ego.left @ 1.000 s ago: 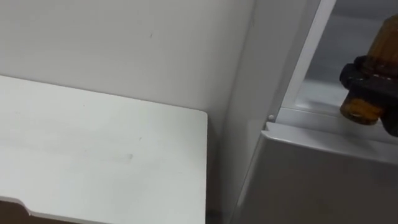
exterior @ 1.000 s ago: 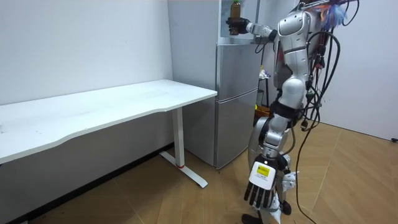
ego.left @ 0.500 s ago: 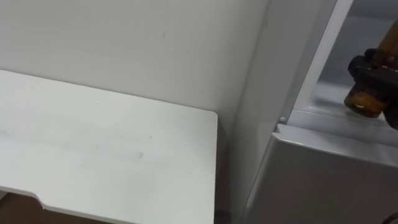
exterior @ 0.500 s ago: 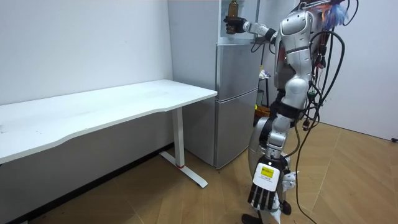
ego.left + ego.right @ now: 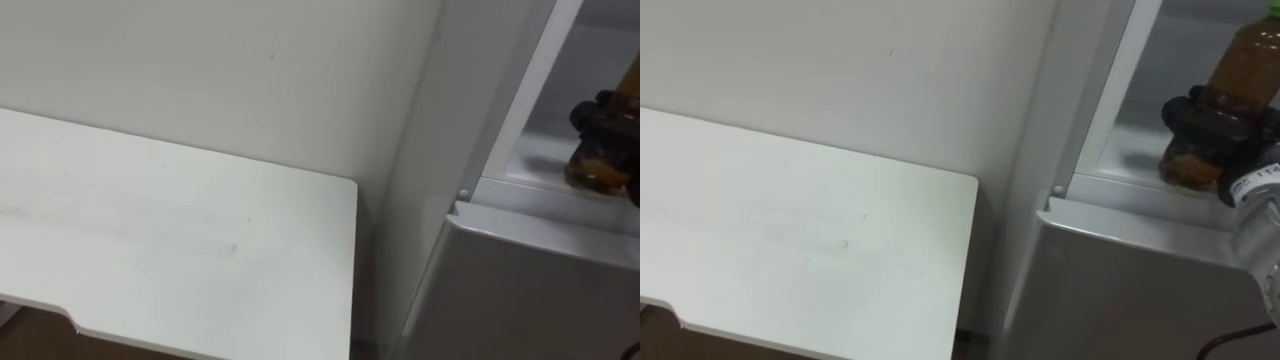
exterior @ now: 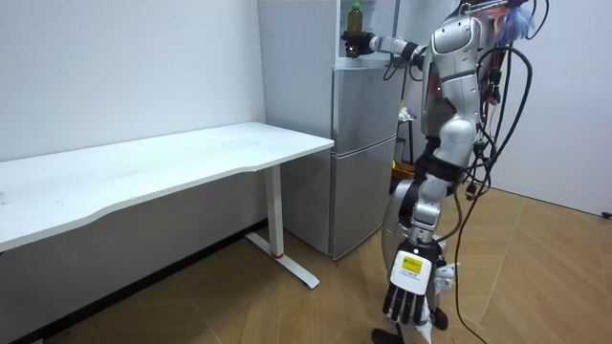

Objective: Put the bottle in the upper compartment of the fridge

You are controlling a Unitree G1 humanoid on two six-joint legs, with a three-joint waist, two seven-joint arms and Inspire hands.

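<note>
One fridge [image 6: 363, 153], upper compartment open over its shut lower door, and one white table [image 6: 143, 172] whose corner stops just short of the fridge's side. One bottle [image 5: 1230, 70] is upright just inside the fridge's upper front edge with bare shelf to its left, the right hand [image 5: 1205, 125] curled round its lower half. The room view adds the left hand [image 6: 406, 296] hanging slack-fingered, well out from the fridge; the left eye view catches the bottle's base.

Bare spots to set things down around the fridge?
White table is bare up to its fridge-side edge. Upper fridge shelf is bare between the frame and the bottle. Crowded at right, where the right robot hand grips the bottle.
</note>
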